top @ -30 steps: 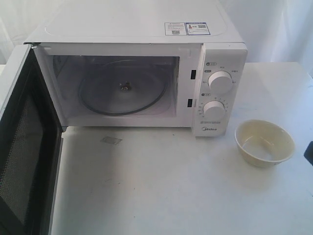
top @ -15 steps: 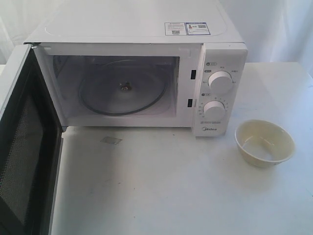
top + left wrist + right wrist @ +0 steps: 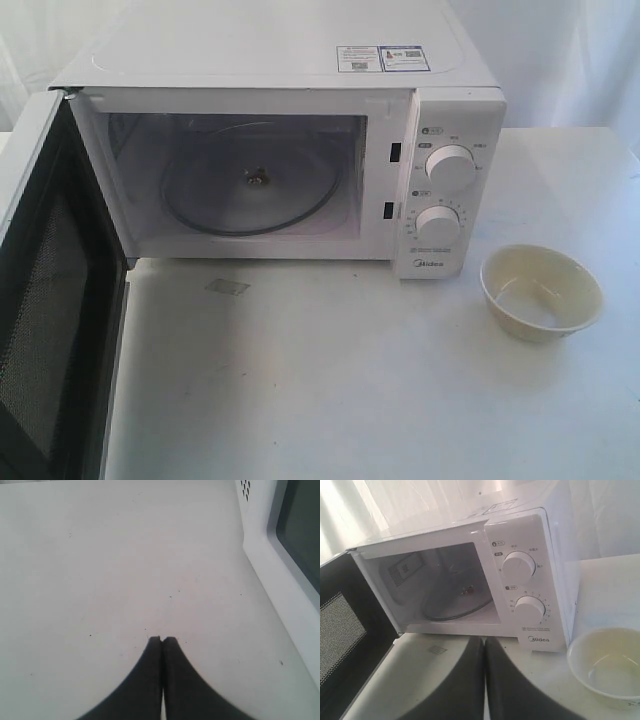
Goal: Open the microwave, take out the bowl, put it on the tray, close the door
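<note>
The white microwave (image 3: 300, 60) stands at the back of the table with its door (image 3: 50, 300) swung wide open to the left, black mesh inner face showing. Its cavity holds only the glass turntable (image 3: 250, 190). The cream bowl (image 3: 541, 292) sits upright and empty on the table, right of the knob panel. No tray is in view. Neither gripper shows in the exterior view. My right gripper (image 3: 485, 640) is shut and empty, back from the microwave (image 3: 520, 540) with the bowl (image 3: 610, 662) beside it. My left gripper (image 3: 162, 639) is shut and empty over bare table, near the door's outer face (image 3: 300, 540).
Two round knobs (image 3: 448, 168) are on the microwave's right panel. A small grey patch (image 3: 228, 287) lies on the white table (image 3: 350, 380) in front of the cavity. The open door takes up the front left corner.
A dark tip of my right gripper at the exterior view's right edge, beside the bowl, has drawn out of sight. The bowl, door and microwave have not moved.
</note>
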